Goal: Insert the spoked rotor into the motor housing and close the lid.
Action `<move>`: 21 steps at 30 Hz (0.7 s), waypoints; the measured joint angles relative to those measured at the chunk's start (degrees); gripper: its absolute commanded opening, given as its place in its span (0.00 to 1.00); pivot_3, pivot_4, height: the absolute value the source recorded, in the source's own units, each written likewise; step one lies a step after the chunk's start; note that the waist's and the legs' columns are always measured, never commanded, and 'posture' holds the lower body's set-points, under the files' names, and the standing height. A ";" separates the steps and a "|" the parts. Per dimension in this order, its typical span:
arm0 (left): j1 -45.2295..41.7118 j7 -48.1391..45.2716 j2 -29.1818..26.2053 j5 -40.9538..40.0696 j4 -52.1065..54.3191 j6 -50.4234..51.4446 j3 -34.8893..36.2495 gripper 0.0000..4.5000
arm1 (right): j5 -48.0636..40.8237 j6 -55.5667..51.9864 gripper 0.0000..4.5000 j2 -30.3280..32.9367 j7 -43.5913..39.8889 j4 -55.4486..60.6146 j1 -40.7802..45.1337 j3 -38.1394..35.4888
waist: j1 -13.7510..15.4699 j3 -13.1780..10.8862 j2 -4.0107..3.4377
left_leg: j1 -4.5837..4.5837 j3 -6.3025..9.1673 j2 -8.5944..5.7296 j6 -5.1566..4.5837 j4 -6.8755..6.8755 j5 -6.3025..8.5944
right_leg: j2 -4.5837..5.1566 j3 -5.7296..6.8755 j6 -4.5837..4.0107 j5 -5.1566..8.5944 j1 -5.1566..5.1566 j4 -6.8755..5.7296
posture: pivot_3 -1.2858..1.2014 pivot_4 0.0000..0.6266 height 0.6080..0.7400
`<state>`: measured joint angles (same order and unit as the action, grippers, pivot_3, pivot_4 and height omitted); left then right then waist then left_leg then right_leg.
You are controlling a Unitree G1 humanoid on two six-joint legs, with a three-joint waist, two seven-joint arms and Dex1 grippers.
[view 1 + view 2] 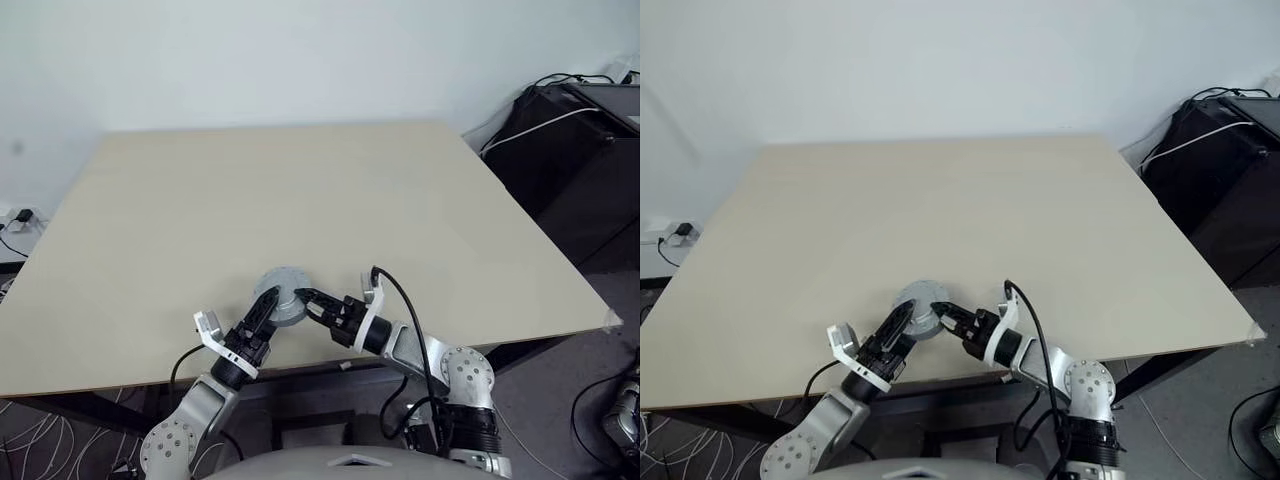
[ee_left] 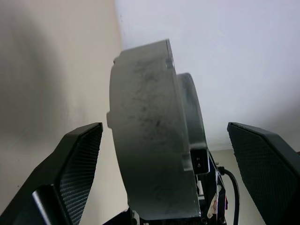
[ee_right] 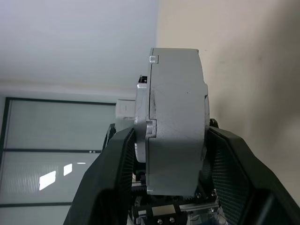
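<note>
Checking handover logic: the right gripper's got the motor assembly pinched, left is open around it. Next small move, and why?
Probably close the left gripper on the motor housing. Its fingers stand wide on either side of the grey body without touching it, while the right gripper clamps the body across its flat faces. A second grip would likely steady it above the table before seating the lid.
</note>
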<state>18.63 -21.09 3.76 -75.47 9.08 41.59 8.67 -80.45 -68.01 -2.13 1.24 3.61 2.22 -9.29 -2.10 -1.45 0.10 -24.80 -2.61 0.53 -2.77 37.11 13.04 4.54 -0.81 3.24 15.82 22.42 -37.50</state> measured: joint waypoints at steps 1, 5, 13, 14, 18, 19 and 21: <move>0.00 0.00 0.00 0.00 0.00 -0.12 -0.02 0.92 | -0.10 0.01 0.46 0.10 0.03 0.00 -0.09 0.00 | 0.00 0.00 0.00 | 0.00 0.00 0.00 0.00 0.00 0.00 | -0.02 0.00 0.00 0.00 0.00 0.00 | 0.52 0.00 1.00; 0.01 0.13 0.00 -0.02 -0.03 -0.96 -0.09 0.64 | -0.87 0.17 0.46 0.34 0.05 0.00 -0.11 -0.01 | 0.00 0.00 0.00 | 0.00 0.00 0.00 -0.03 0.00 -0.01 | -0.09 0.00 0.00 0.00 0.00 0.00 | 0.52 0.00 1.00; 0.02 0.31 0.00 -1.74 -0.06 -1.19 -0.30 0.49 | -2.20 0.37 0.46 0.82 -0.04 0.15 -0.15 0.21 | 0.00 0.00 0.01 | 0.00 -0.01 0.00 -0.06 0.02 -0.02 | -0.15 0.00 0.00 0.00 -0.02 0.00 | 0.52 0.00 1.00; 0.02 0.37 0.00 -1.78 -0.06 -1.19 -0.33 0.49 | -2.24 0.49 0.46 0.94 -0.05 0.17 -0.15 0.34 | 0.00 0.00 0.01 | 0.00 -0.01 0.00 -0.06 0.02 -0.03 | -0.15 0.00 0.00 0.00 -0.02 0.00 | 0.52 0.00 1.00; 0.02 0.39 0.00 -2.16 -0.06 -1.32 -0.56 0.49 | -0.98 1.84 0.46 1.63 -1.14 1.35 -0.23 1.42 | 0.00 0.00 0.01 | 0.00 -0.01 0.00 -0.07 0.02 -0.03 | -0.17 0.00 0.00 0.00 -0.02 0.00 | 0.52 0.00 1.00; 0.01 0.33 0.00 -2.22 -0.06 -1.48 -0.68 0.49 | -0.52 2.26 0.46 1.84 -1.61 1.62 -0.23 1.67 | 0.00 0.00 0.01 | 0.00 -0.01 0.00 -0.08 0.02 -0.04 | -0.17 0.00 0.01 0.00 -0.02 0.00 | 0.52 0.00 1.00; 0.02 0.31 0.00 -2.22 -0.06 -2.14 -0.87 0.49 | 0.46 3.21 0.46 2.20 -2.61 1.83 -0.23 2.15 | 0.01 0.00 0.01 | 0.00 -0.01 -0.01 -0.08 0.03 -0.04 | -0.18 0.00 0.00 0.00 -0.02 0.00 | 0.52 0.00 1.00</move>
<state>18.65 -20.78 3.76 -77.69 9.02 39.45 7.80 -79.99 -64.80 0.06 -1.36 5.44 1.99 -7.13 -2.09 -1.45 0.11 -24.80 -2.62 0.52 -2.84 37.14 13.00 4.35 -0.81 3.24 15.82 22.40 -37.50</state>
